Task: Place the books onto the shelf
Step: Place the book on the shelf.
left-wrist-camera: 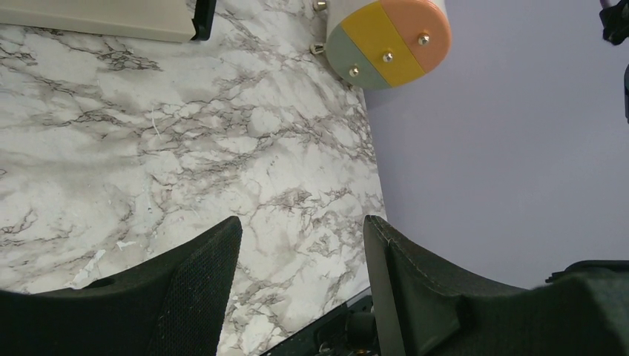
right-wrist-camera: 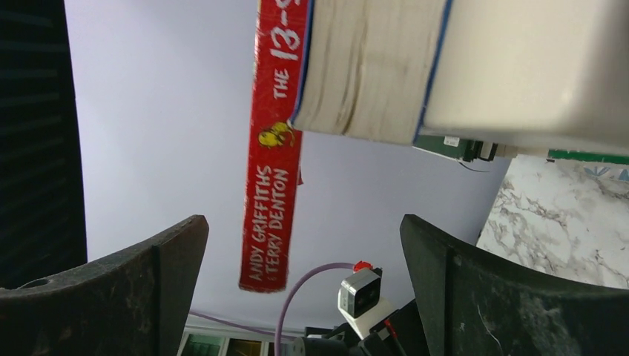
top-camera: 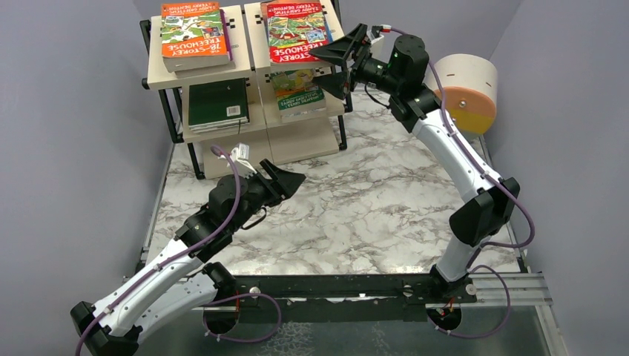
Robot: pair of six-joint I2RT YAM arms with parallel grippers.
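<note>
Left claw: the left gripper (top-camera: 293, 180) hangs over the marble desk (top-camera: 386, 215) toward its left edge, jaws partly spread, nothing in them.
Shelf: the shelf (top-camera: 157, 74) is at the desk's far left corner.
Books: orange treehouse stack (top-camera: 194, 33) and red treehouse book (top-camera: 297, 30) on the top board, dark green book (top-camera: 217, 104) and pale green book (top-camera: 298, 90) on the middle one.
Right claw: the right gripper (top-camera: 323, 67) is at the top board's right edge, jaws flung wide, gripping nothing.
Drum: the round drum (top-camera: 469, 89) is at the far right corner.

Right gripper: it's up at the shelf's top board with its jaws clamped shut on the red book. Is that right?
Not quite: the jaws are open. The right wrist view shows the right gripper spread wide, with the red book's spine between the jaws and touching neither. The rest holds: it is up at the shelf's top board.
</note>
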